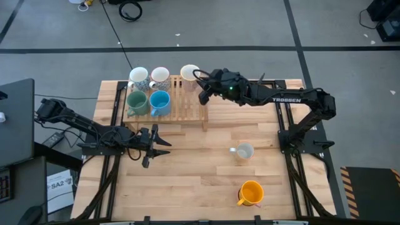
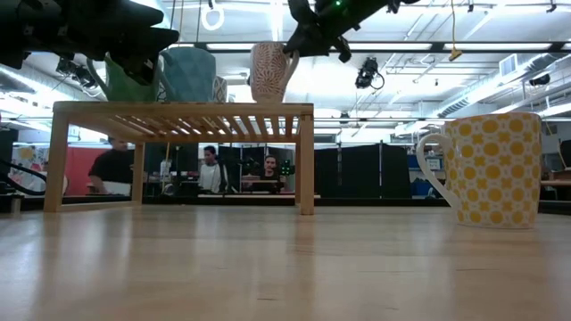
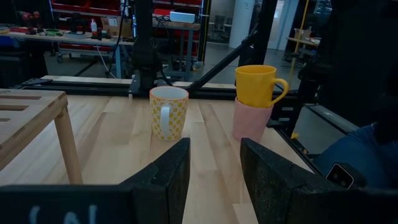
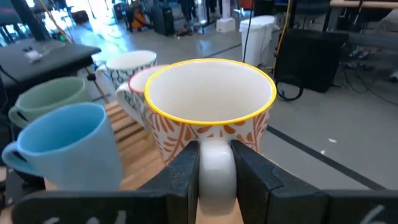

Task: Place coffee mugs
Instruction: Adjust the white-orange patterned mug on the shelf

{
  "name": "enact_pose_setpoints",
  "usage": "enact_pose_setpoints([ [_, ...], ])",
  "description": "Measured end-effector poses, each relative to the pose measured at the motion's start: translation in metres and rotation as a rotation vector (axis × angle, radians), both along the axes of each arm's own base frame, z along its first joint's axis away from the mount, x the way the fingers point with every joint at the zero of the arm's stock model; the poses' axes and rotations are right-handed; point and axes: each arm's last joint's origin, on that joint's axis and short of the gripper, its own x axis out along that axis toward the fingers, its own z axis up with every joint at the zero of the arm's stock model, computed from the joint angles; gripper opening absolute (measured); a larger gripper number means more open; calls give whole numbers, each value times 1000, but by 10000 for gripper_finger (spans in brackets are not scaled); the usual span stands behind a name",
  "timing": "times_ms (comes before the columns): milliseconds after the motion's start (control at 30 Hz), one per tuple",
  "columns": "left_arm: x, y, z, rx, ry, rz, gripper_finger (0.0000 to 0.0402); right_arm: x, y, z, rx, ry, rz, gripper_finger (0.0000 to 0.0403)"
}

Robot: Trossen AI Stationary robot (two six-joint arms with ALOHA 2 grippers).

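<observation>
Five mugs are at the slatted wooden rack [image 1: 181, 109]: a white patterned one [image 1: 139, 78], a white one with a pink inside [image 1: 160, 77], a green one [image 1: 136, 102], a blue one [image 1: 159, 102], and an orange-leaf mug with a yellow rim [image 4: 208, 102] at the rack's far right corner. My right gripper [image 1: 199, 76] is shut on that mug. A yellow-patterned mug [image 1: 242, 151] stands on the table. An orange mug [image 3: 258, 85] sits stacked in a pink mug [image 3: 252, 119]. My left gripper [image 1: 164, 145] is open, near the rack's front. My right gripper pinches the orange-leaf mug's white handle [image 4: 216, 158] between its two fingers, coming from the table's right side. The mug is upright [image 2: 270, 71]. In the low view its base meets the rack's top.
The rack stands on legs at the table's far left part, with open space beneath it [image 2: 178, 160]. The table's near middle is bare wood [image 1: 187, 187]. People sit in the room beyond the table [image 2: 210, 169].
</observation>
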Motion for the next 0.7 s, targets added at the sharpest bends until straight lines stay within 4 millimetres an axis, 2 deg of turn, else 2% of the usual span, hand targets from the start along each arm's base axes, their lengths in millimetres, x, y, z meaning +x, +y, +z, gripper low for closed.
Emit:
enact_pose_setpoints([
  [200,0,0,0,0,-1,0,148,14,-6,-6,-60,-48,4,86],
  [533,0,0,1,-4,-10,0,148,37,-24,-35,-68,-66,-10,87],
  [700,0,0,1,-6,-9,0,148,47,-26,-48,-70,-75,-7,87],
])
